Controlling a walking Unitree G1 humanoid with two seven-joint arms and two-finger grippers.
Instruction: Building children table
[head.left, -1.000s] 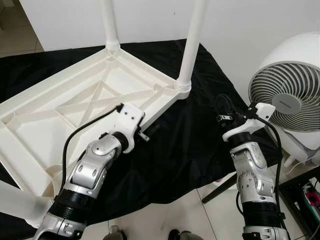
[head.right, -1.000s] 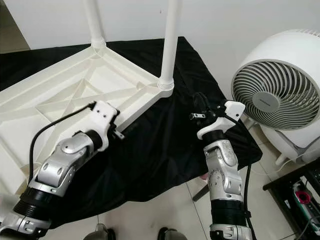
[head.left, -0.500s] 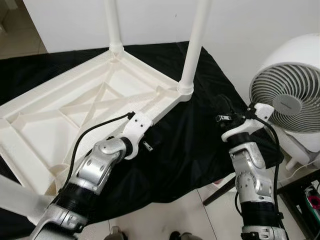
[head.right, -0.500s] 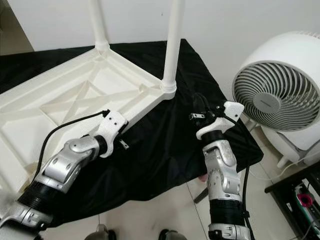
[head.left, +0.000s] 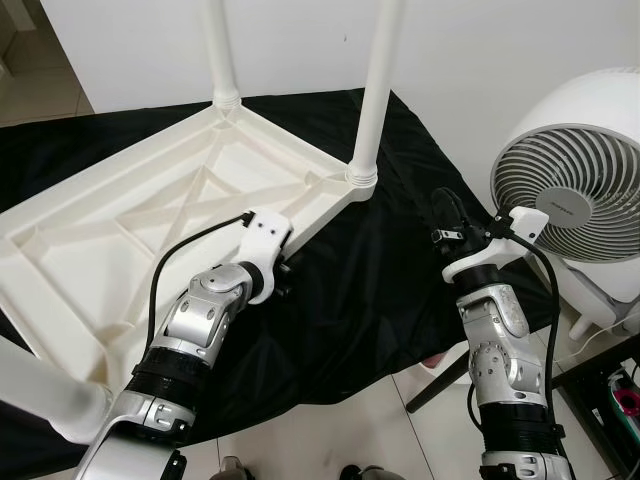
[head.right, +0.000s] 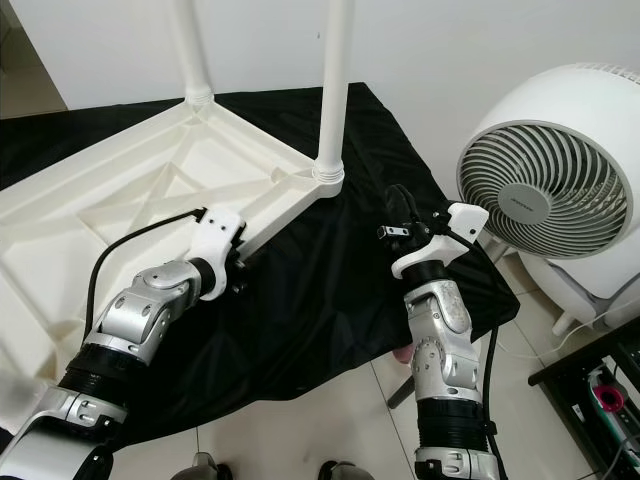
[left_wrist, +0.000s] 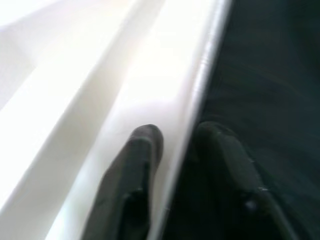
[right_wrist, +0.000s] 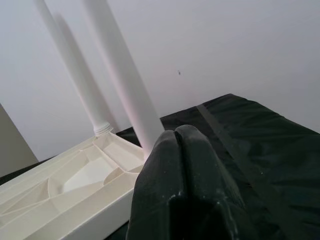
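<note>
Inverted white children's table (head.left: 120, 230) lying on a black cloth (head.left: 380, 290) over the counter, its ribbed underside up. Two fitted legs, a far one (head.left: 218, 50) and a near one (head.left: 378, 90), stand upright at its corners; a third leg (head.left: 40, 400) shows at the near left. The left arm reaches forward, elbow bent, and its left tool (left_wrist: 175, 145) straddles the table's right rim, one finger (left_wrist: 135, 170) inside the frame, the other outside over the cloth, holding the rim narrowly. The right arm stands raised beside the cloth's right edge; the right tool (right_wrist: 180, 150) has its fingers pressed together, holding nothing. A white fan (head.left: 580, 190) stands just right of it. The rim's long axis runs toward the near upright leg.
</note>
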